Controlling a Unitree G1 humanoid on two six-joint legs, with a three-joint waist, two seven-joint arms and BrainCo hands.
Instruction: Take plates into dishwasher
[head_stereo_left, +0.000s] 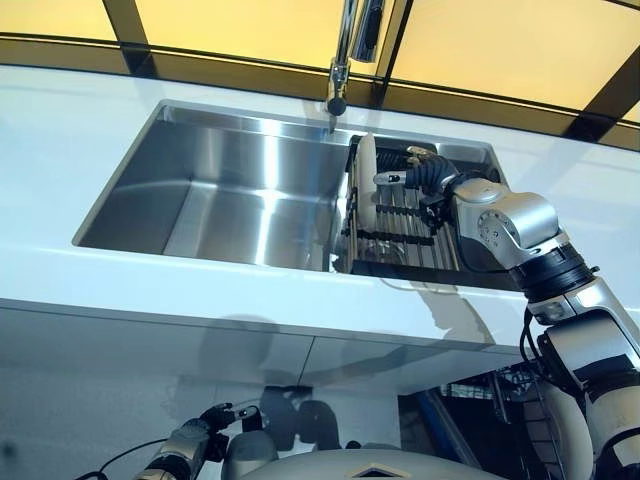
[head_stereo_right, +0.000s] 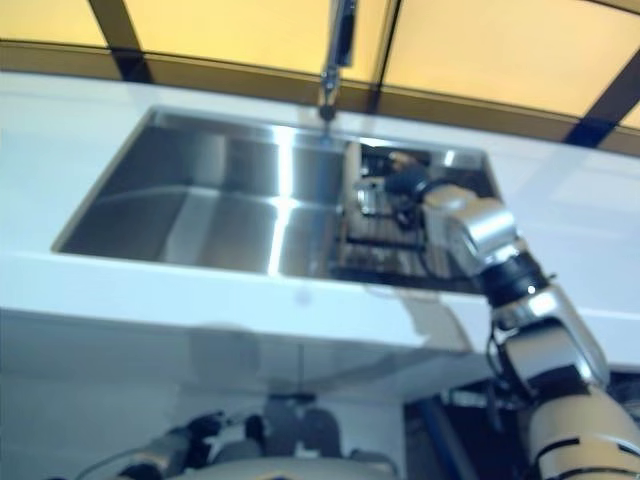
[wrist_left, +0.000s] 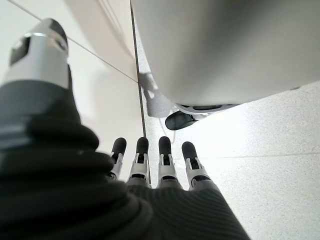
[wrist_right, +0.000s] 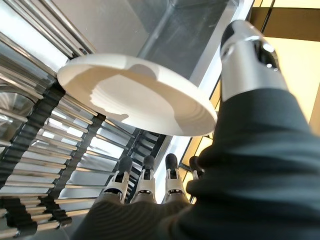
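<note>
A white plate (head_stereo_left: 367, 185) stands on edge in the wire dish rack (head_stereo_left: 400, 230) at the right end of the steel sink (head_stereo_left: 220, 200). My right hand (head_stereo_left: 425, 176) reaches into the rack just right of the plate. In the right wrist view the plate (wrist_right: 135, 95) is seen beyond the tips of the straight fingers (wrist_right: 145, 175). The hand is open, and I cannot tell whether it touches the plate. My left hand (head_stereo_left: 192, 438) hangs low in front of the cabinet, its fingers (wrist_left: 150, 160) straight and holding nothing.
A chrome faucet (head_stereo_left: 345, 60) rises behind the sink's middle. The white counter (head_stereo_left: 200, 290) runs around the sink, with white cabinet fronts (head_stereo_left: 150, 350) below it. Yellow window panes (head_stereo_left: 500, 40) in dark frames line the back.
</note>
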